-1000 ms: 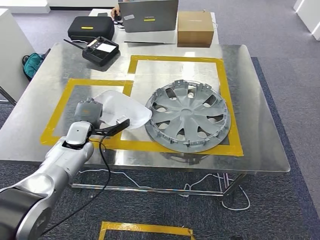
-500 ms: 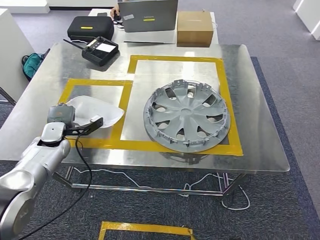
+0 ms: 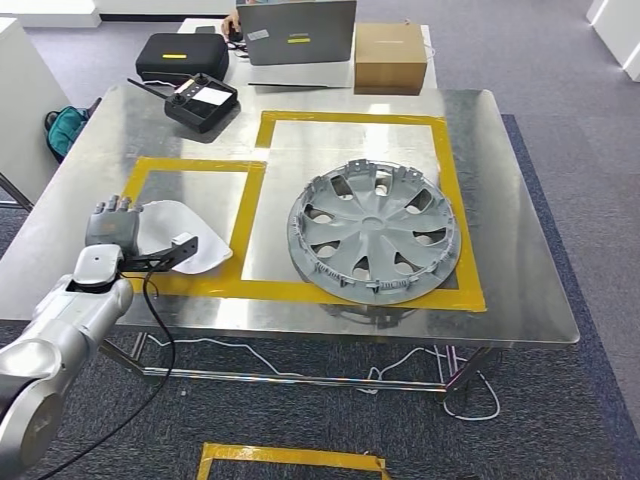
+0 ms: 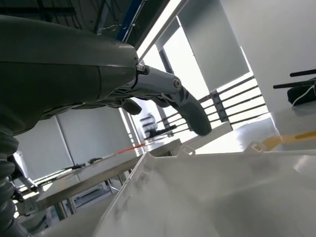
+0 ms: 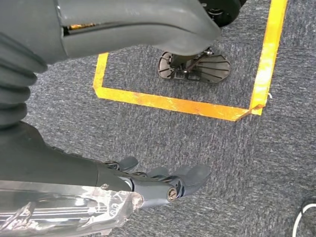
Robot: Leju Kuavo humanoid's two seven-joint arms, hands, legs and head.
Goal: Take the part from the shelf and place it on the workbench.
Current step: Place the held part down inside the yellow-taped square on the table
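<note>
Over the smaller taped box on the workbench [image 3: 90, 150], my left hand [image 3: 113, 222] is open beside the white part [image 3: 185, 232]; the part's tip overhangs the tape. Right hand [image 5: 164, 180] hangs empty, fingers loosely extended.

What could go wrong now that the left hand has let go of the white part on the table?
The white part lies across the yellow tape, so it may end up outside the smaller marked box. The left hand is near the table edge, so a careless move could make the part slide off. Pushed right, it might hit the hubcap.
</note>
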